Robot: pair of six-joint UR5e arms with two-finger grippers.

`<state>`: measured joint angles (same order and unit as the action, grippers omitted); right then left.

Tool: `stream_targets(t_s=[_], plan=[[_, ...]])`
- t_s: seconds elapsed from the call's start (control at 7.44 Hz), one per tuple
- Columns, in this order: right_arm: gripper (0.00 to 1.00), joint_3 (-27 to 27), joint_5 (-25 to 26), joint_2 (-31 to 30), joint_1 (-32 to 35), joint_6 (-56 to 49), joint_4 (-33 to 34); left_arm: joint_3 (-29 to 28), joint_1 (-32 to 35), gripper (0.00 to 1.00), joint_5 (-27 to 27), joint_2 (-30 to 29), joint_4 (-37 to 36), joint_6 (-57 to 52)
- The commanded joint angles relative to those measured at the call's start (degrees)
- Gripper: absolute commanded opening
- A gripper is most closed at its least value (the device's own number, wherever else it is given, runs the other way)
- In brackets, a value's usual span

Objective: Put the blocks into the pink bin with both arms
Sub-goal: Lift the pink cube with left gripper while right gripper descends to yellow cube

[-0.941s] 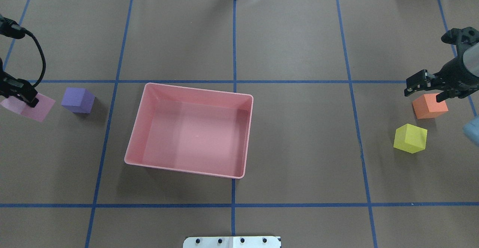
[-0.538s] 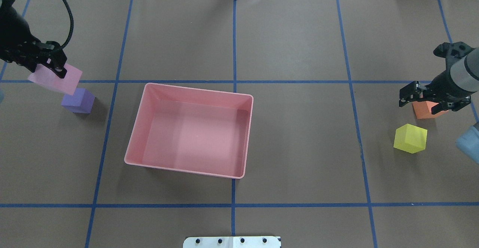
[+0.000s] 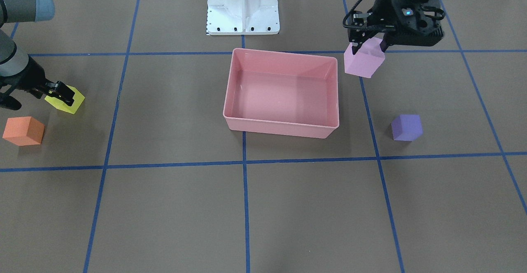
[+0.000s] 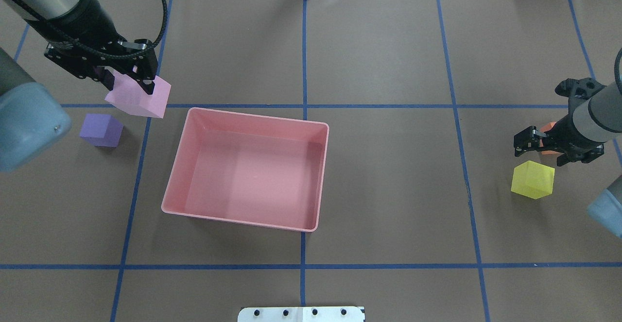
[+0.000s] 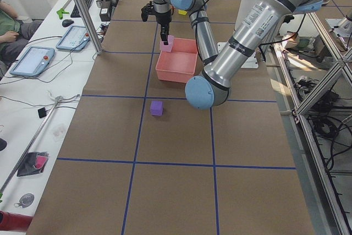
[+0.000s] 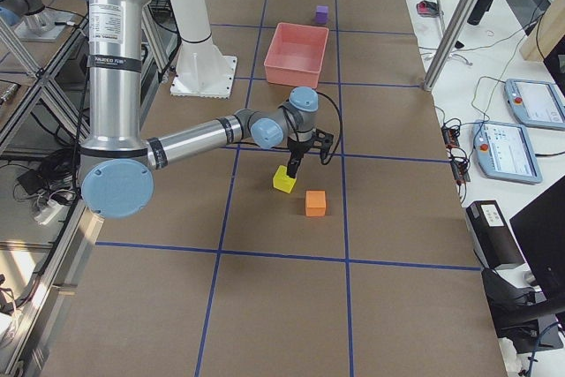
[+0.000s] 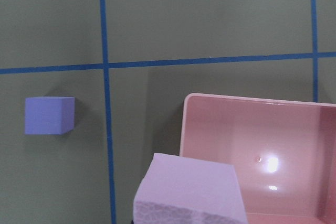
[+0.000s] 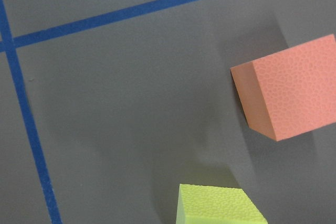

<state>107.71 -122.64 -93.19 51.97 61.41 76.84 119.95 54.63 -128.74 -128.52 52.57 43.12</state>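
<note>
My left gripper [image 4: 129, 76] is shut on the light pink-lilac cube [image 4: 140, 98] and holds it in the air just off the far left corner of the pink bin [image 4: 257, 116]. The bin has nothing in it. The purple cube [image 4: 101, 130] sits on the table left of the bin. My right gripper [image 4: 554, 149] is open and empty, low over the table between the orange cube [image 3: 23, 131] and the yellow cube [image 4: 532, 179]. It hides most of the orange cube in the overhead view. The right wrist view shows the orange cube [image 8: 291, 90] and the yellow cube [image 8: 218, 205] apart on the table.
Brown paper with blue tape lines covers the table. The white pedestal base [image 3: 243, 5] stands on the robot's side of the bin. My left arm's elbow [image 4: 24, 123] hangs over the table, at the overhead view's left edge near the purple cube.
My left gripper has lifted the pink-lilac cube off the table and carried it right, to the bin's far left corner. My right gripper has moved from over the orange cube toward the yellow one.
</note>
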Motion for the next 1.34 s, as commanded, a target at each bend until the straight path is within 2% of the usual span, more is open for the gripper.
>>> stream_targets(t_s=[0.0, 1.21], plan=[[0.99, -0.1, -0.3, -0.3, -0.9, 0.4, 0.4, -0.2, -0.8, 0.11, 0.2, -0.9, 0.0, 1.2], [0.98, -1.6, 0.8, -1.8, -4.4, 3.4, 0.3, -0.2, -1.8, 0.11, 0.6, -0.7, 0.1, 1.1]])
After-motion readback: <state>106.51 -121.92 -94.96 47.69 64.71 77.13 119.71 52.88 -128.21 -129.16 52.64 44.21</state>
